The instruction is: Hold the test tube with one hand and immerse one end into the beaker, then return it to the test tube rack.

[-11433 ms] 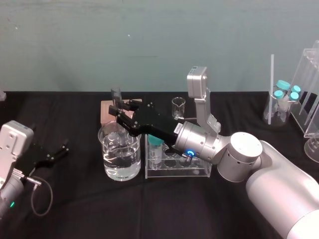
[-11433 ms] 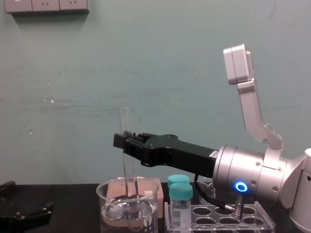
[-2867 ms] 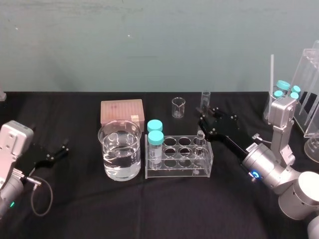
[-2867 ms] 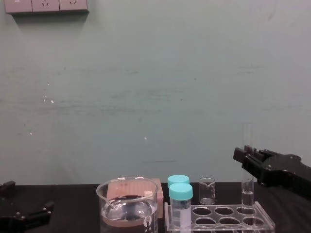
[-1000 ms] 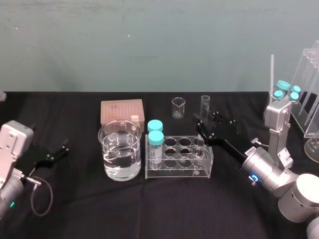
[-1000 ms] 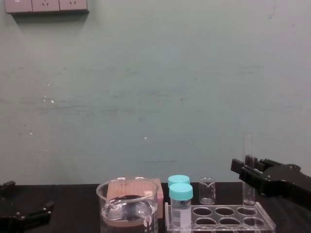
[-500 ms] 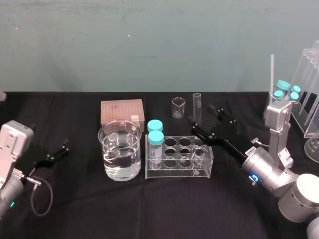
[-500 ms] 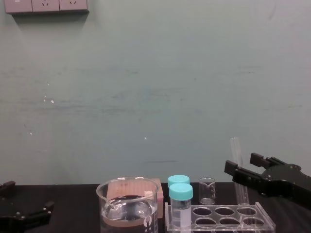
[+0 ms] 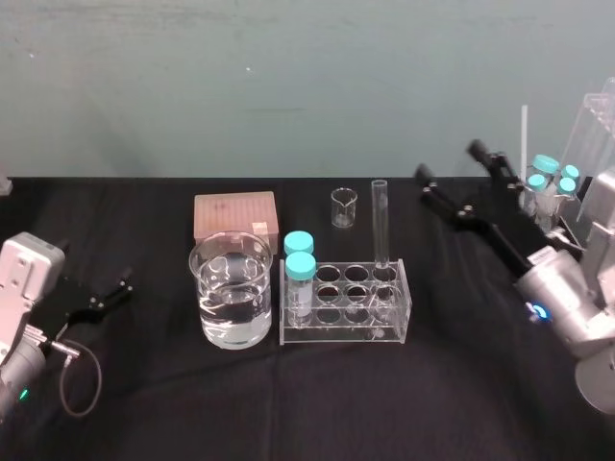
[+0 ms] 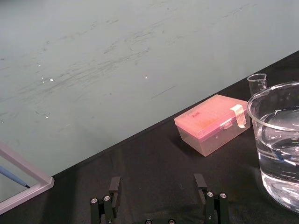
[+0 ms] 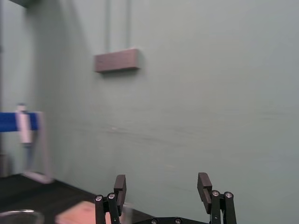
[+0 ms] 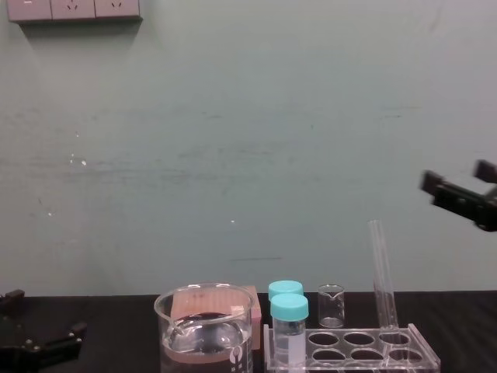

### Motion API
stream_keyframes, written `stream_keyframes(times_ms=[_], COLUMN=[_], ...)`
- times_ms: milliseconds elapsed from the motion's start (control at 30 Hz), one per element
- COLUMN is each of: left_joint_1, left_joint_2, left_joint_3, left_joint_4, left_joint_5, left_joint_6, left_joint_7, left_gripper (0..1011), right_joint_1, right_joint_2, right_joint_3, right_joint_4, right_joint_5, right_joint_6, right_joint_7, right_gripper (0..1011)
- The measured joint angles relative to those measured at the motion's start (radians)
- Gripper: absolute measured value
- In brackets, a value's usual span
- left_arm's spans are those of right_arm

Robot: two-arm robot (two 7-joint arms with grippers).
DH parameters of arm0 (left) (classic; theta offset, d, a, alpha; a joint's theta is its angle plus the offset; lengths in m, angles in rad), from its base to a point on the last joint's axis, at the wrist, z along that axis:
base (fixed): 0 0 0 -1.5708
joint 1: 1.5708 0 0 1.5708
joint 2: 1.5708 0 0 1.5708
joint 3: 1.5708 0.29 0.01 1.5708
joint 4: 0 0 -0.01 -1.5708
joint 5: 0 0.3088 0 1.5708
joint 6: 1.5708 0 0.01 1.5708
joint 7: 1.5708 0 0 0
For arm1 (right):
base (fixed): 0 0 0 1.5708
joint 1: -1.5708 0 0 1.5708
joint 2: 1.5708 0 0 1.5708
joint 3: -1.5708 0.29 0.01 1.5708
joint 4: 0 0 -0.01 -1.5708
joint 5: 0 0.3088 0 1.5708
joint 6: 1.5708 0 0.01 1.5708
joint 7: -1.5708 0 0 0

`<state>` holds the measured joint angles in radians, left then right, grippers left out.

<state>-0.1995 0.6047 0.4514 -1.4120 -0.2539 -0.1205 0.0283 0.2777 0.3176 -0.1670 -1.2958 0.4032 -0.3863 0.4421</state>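
- The test tube (image 9: 381,226) stands in a right-end hole of the test tube rack (image 9: 351,329), leaning slightly. A knock to the rack could tip it.
- The right gripper (image 9: 449,159) hangs raised, well right of the tube, jaws apart and empty. A low sweep back could strike the tall glass.
- The left gripper (image 9: 108,294) lies parked on the counter (image 9: 288,403), jaws apart, clear of the water-filled beaker (image 9: 231,298).

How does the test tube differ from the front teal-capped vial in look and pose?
The test tube is long and slim; the front teal-capped vial is short and wider. The tube has no cap; the vial has a teal one. The tube leans slightly at the test tube rack's right end; the vial stands upright at its left end. Both are clear and stand in it.
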Motion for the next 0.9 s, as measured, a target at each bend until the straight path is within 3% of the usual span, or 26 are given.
stream_keyframes(times_ms=[67, 200, 400, 533, 900], left_joint_1=[0.000, 0.000, 0.000, 0.000, 0.000], left_joint_2=[0.000, 0.000, 0.000, 0.000, 0.000], left_joint_3=[0.000, 0.000, 0.000, 0.000, 0.000], left_joint_4=[0.000, 0.000, 0.000, 0.000, 0.000], left_joint_5=[0.000, 0.000, 0.000, 0.000, 0.000], left_joint_6=[0.000, 0.000, 0.000, 0.000, 0.000], left_joint_7=[0.000, 0.000, 0.000, 0.000, 0.000], left_gripper=[1000, 1000, 1000, 1000, 1000], right_joint_1=[-0.017, -0.064, -0.086, -0.089, -0.089], right_joint_2=[0.002, -0.004, -0.026, -0.034, -0.032], right_joint_3=[0.014, 0.038, 0.036, 0.032, 0.033], right_joint_4=[-0.012, -0.016, 0.021, 0.036, 0.033], right_joint_5=[-0.019, -0.066, -0.093, -0.106, -0.104], right_joint_6=[0.006, 0.073, 0.175, 0.216, 0.207], right_joint_7=[-0.033, -0.122, -0.162, -0.169, -0.169], right_gripper=[1000, 1000, 1000, 1000, 1000])
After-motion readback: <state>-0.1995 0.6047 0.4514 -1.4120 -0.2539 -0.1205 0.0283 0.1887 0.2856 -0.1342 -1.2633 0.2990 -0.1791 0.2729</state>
